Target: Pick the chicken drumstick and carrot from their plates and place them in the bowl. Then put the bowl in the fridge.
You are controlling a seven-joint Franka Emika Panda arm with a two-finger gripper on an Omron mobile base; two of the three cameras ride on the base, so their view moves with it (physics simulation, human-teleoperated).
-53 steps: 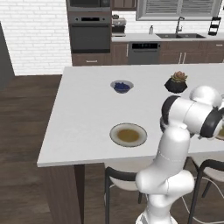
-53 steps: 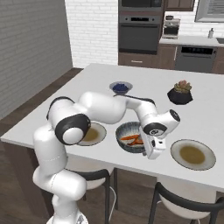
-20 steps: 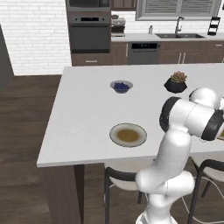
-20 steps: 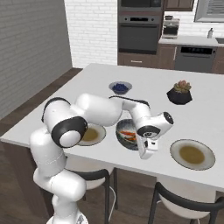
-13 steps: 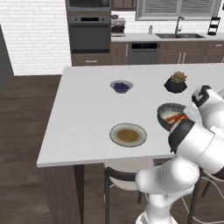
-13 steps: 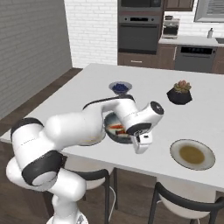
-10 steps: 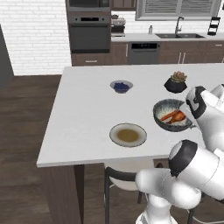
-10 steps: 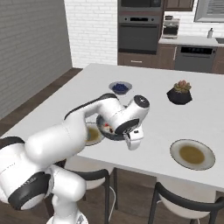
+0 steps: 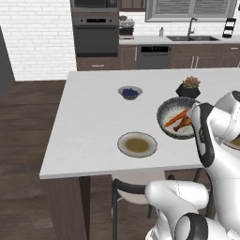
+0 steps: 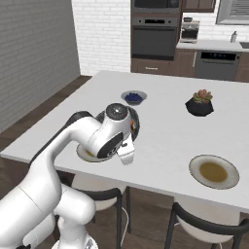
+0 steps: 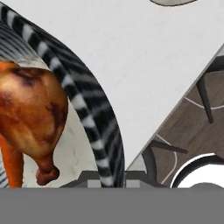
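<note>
Nearest, we saw two-finger gripper clamped on rim of large dark grey-blue ribbed bowl, jaws closed to wall thickness. Inside bowl: reddish-brown roasted chicken drumstick, slim orange carrot beside it. Bowl tilted above white island counter. Grey-beige plate of brownish sauce nearby; second plate off to the robot's right. Beyond: small pale bowl of berries, black faceted plant pot.

Dark ribbed bowl, orange carrot, reddish-brown drumstick, perhaps beige plates.

no readable text, labels, numbers or signs
</note>
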